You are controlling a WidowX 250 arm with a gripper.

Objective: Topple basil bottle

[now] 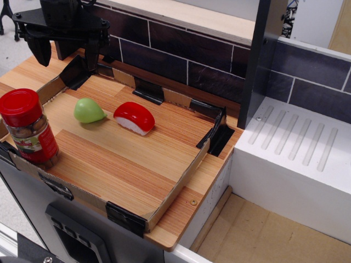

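Three things sit on my desk (pixel 137 164) — the bottle (pixel 30 129) upright at the near-left corner, a pear (pixel 89 111) and a sushi toy (pixel 134 118) mid-board — while my hand (pixel 66 55) hangs spread and empty over the far-left corner.

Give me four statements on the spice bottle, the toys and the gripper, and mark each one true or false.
1. The basil bottle stands upright. True.
2. The gripper is shut on the bottle. False: it is open, hanging apart from the bottle at the back of the tray.
3. The green pear toy lies between the bottle and the sushi toy. True.
4. The bottle's cap is green. False: it is red.
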